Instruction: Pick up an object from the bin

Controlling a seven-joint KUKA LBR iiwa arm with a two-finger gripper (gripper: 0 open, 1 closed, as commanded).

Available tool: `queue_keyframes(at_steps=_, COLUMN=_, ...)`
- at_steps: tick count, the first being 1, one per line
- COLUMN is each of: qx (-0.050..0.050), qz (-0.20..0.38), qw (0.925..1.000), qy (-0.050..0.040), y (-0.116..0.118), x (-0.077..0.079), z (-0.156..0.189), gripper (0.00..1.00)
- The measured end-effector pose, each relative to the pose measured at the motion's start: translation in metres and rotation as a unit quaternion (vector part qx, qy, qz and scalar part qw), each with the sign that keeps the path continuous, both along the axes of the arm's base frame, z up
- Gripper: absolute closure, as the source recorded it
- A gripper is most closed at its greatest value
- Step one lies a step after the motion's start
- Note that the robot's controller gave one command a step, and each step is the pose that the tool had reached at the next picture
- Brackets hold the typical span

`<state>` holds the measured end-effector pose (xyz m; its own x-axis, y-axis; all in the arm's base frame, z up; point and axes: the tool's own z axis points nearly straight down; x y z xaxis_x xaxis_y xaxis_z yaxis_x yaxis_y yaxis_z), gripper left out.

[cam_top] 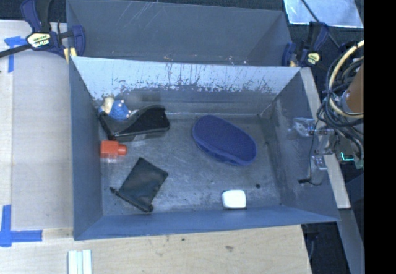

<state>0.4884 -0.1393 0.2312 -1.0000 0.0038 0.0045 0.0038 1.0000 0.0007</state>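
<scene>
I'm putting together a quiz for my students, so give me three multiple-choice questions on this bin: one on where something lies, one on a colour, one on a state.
1. Where in the bin is the white block?
A. back left corner
B. front of the floor
C. on the rim

2. What colour is the oval thing mid-floor?
A. red
B. yellow
C. blue

3. How does the black pouch lie?
A. flat on the floor, nothing on it
B. upright against the back wall
C. on top of the oval thing

Answers: 1 B, it sits near the front wall. 2 C, it is plainly dark blue. 3 A, it rests flat at front left.
</scene>
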Motion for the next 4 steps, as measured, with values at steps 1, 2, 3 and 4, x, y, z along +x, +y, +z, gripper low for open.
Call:
queue_keyframes(at_steps=1, qx=0.002, qz=0.017, qw=0.9998, qy=-0.0006, y=0.074, x=0.039, z=-0.103, gripper=0.0)
queue_keyframes(at_steps=2, qx=0.0, qz=-0.053, qw=0.9986, qy=-0.0063, y=0.129, x=0.114, z=-0.161, gripper=0.0)
queue_keyframes(at_steps=3, qx=-0.001, qz=-0.053, qw=0.9985, qy=-0.01, y=0.126, x=0.116, z=-0.156, gripper=1.0)
queue_keyframes(at_steps=4, qx=0.0, qz=-0.048, qw=0.9988, qy=-0.0083, y=0.14, x=0.106, z=-0.031, gripper=1.0)
